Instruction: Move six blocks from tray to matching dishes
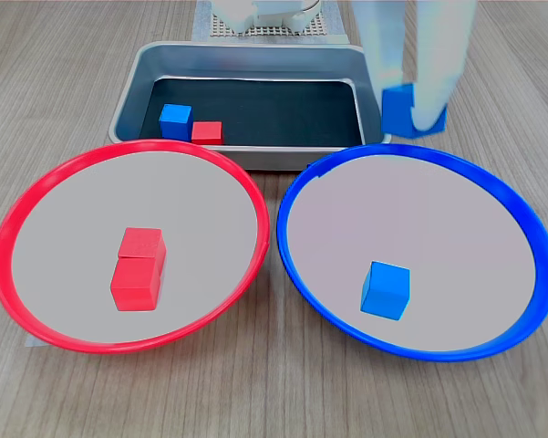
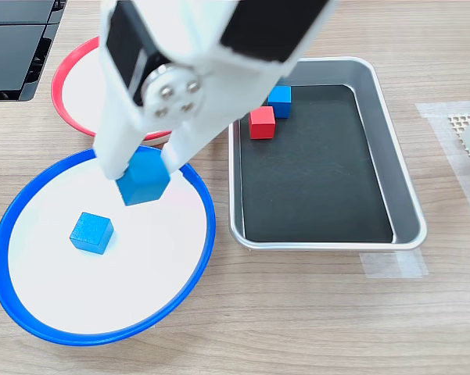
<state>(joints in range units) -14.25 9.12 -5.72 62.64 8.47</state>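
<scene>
Grip: our gripper (image 2: 145, 176) is clamped on a blue block (image 2: 143, 178) above the blue dish (image 2: 102, 332).
Risk: we may drop it onto the blue cube (image 2: 91, 233) already lying there, bouncing it out.

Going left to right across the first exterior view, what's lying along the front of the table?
Red-rimmed dish → two red blocks touching each other inside it → blue-rimmed dish → one blue block lying inside it.

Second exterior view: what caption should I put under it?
Gripper holds a blue block above the blue dish.
</scene>
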